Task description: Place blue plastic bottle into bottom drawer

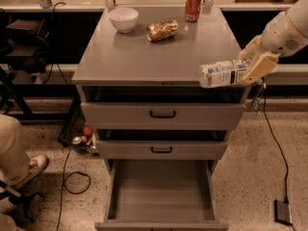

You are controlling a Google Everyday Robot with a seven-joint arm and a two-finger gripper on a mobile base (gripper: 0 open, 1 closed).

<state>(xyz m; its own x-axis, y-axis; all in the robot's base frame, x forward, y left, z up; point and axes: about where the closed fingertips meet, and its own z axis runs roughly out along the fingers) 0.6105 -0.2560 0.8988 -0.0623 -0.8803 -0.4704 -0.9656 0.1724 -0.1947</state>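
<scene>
My gripper is at the right front corner of the grey cabinet, shut on the blue plastic bottle. The bottle is clear with a white-and-pale-blue label. It lies sideways in the air over the cabinet's front right edge, its free end pointing left. The bottom drawer is pulled wide open below, its plain grey inside bare. The bottle is well above the drawer and to its right.
On the cabinet top stand a white bowl, a brown-gold can lying on its side and a red soda can. The two upper drawers are slightly open. A person's leg and shoe are at left; cables lie on the floor.
</scene>
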